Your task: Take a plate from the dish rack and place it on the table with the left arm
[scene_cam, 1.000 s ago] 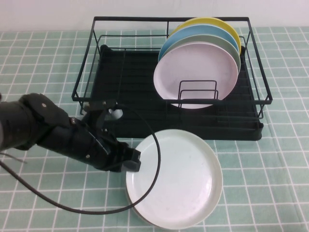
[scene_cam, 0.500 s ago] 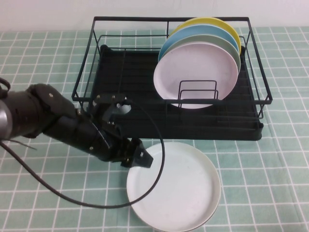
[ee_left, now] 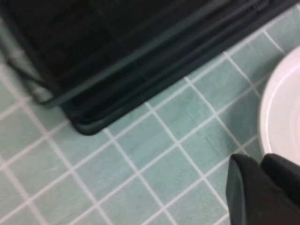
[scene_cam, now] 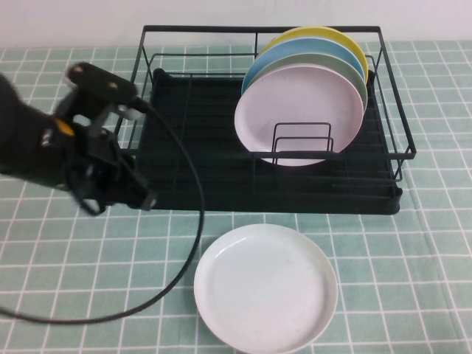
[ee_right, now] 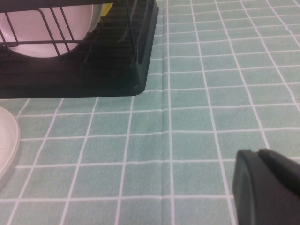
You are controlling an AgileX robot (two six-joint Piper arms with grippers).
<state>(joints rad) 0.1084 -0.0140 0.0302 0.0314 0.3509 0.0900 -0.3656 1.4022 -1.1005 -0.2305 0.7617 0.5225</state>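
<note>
The white plate [scene_cam: 265, 287] lies flat on the table [scene_cam: 413, 280] in front of the dish rack [scene_cam: 199, 140]. Its rim also shows in the left wrist view [ee_left: 283, 117] and in the right wrist view [ee_right: 8, 145]. My left gripper [scene_cam: 144, 198] is raised at the rack's front left corner, well left of the plate and apart from it. In the left wrist view the left gripper [ee_left: 260, 161] is shut and empty above the cloth. My right gripper [ee_right: 257, 153] is shut and empty, low over the table to the right of the rack, out of the high view.
Several plates stand upright in the rack's right half: a pale pink one [scene_cam: 300, 114] in front, then grey-green, blue [scene_cam: 295, 59] and yellow [scene_cam: 324, 35]. The left arm's black cable [scene_cam: 193, 243] loops down over the table left of the plate.
My left gripper has let go of the white plate and moved up and to the left. The plate now lies flat on the table.
</note>
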